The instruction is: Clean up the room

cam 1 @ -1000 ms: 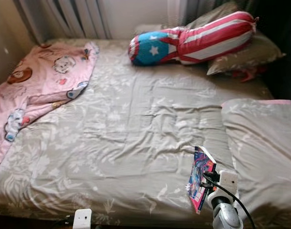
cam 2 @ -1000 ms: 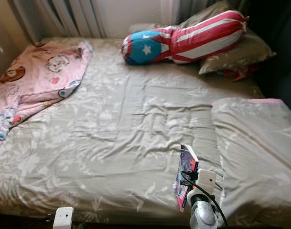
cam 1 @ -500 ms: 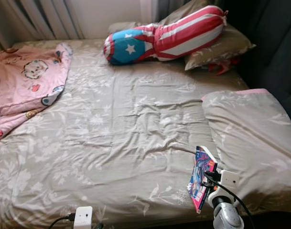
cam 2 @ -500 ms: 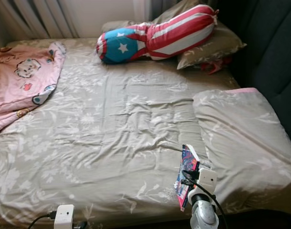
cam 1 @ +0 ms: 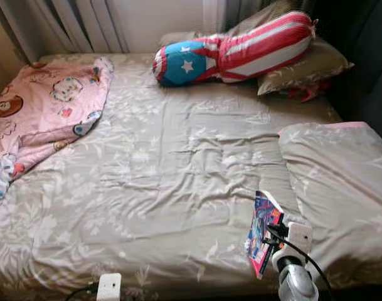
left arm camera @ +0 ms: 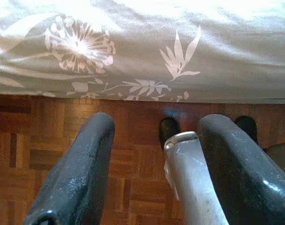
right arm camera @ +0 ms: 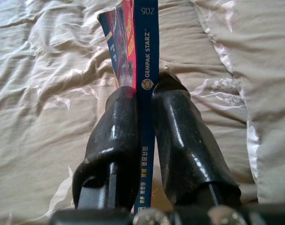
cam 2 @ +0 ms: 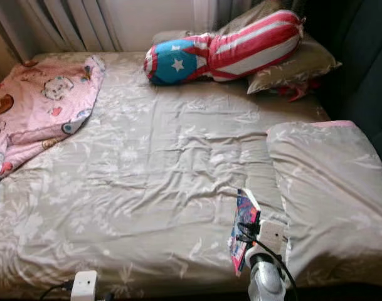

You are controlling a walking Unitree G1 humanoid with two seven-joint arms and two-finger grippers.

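Note:
My right gripper is shut on a thin colourful book, held upright on its edge above the near right part of the bed. Its blue spine sits pinched between the two black fingers. My left gripper hangs low and open, pointing down at the wooden parquet floor just below the bed's front edge, with nothing between its fingers.
The grey floral sheet is rumpled. A pink cartoon blanket lies at the far left. A red, white and blue bolster and grey pillows rest at the head. A grey folded duvet lies at the right. A dark wall stands beyond it.
The camera has swung back to the left, so the whole bed appears shifted right. The book stays pinched in my right gripper, in the same pose.

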